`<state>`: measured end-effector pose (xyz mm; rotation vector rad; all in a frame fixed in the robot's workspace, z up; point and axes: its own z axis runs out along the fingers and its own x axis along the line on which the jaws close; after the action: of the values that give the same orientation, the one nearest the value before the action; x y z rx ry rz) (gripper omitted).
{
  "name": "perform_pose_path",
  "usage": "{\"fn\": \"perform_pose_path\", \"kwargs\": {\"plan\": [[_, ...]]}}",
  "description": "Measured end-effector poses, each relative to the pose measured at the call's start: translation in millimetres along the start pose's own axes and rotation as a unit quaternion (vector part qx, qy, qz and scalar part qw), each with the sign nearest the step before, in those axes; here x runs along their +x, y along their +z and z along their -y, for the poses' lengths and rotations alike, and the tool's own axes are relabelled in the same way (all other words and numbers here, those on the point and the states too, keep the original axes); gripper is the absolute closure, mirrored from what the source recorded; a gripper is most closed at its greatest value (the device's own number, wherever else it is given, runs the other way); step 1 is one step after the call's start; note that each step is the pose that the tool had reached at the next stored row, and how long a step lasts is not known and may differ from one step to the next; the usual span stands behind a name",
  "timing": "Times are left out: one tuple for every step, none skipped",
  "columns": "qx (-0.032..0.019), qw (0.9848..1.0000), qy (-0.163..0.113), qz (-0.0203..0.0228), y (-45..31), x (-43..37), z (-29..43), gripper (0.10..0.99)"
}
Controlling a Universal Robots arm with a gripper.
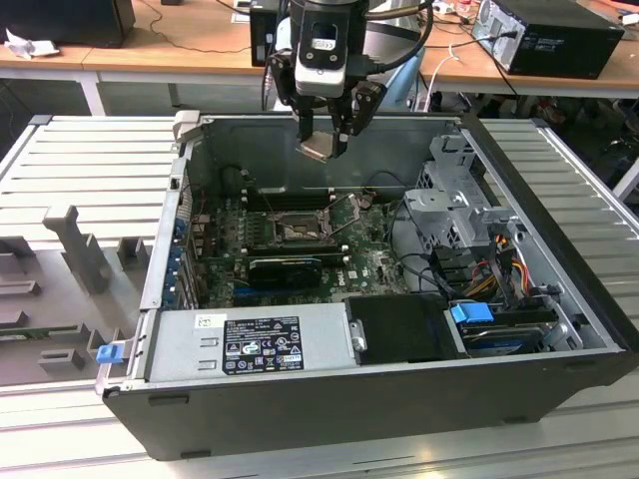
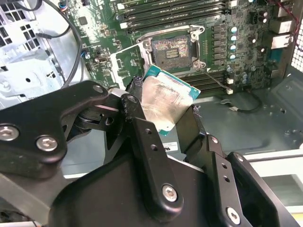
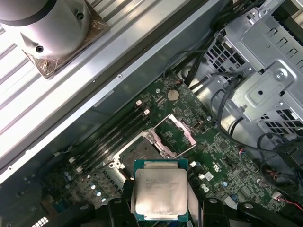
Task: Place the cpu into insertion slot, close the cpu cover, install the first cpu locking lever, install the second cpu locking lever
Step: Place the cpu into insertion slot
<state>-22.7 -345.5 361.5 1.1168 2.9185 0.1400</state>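
the tool (image 1: 321, 150), clenched on the cpu (image 3: 160, 191), hangs well above the uncovered insertion slot (image 2: 171, 49) inside the computer case (image 1: 300, 404), mid-placement, a step likely calling for a square, level descent.

No print can be read on the black label (image 1: 262, 344) of the power supply (image 1: 324, 339) or on the cpu (image 3: 161, 191).

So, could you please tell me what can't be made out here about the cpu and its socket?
1. Underside of the cpu: faces away in both wrist views; the gripper covers two edges.
2. Pins of the insertion slot: too small in the exterior view.
3. Near edge of the motherboard: behind the power supply in the exterior view.
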Motion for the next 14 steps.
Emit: {"fn": "perform_pose_path", "kwargs": {"plan": [[-0.0001,1.0,0.003,0.0003,0.0,0.0,0.0,0.557],[-0.0001,1.0,0.007,0.0006,0.0,0.0,0.0,0.557],[-0.0002,0.9999,0.012,0.0011,0.0,0.0,0.0,0.557],[-0.0003,0.9999,0.015,0.0014,0.0,0.0,0.0,0.557],[-0.0004,0.9997,0.023,0.002,0.1,0.0,0.0,0.557],[-0.0006,0.9995,0.03,0.0027,0.1,0.0,0.0,0.557],[-0.0008,0.9992,0.041,0.0036,0.1,0.0,0.0,0.557],[-0.0009,0.999,0.044,0.0039,0.2,0.0,0.0,0.557],[-0.0009,0.9988,0.048,0.0042,0.1,0.0,0.0,0.557],[-0.001,0.9986,0.052,0.0046,0.2,0.0,0.0,0.557],[-0.0011,0.9985,0.055,0.0049,0.2,0.0,0.0,0.557],[-0.0012,0.9982,0.059,0.0053,0.2,0.0,0.0,0.557],[-0.0012,0.998,0.062,0.0055,0.2,0.0,0.0,0.557],[-0.0013,0.9977,0.068,0.006,0.2,0.0,0.0,0.557]]}}
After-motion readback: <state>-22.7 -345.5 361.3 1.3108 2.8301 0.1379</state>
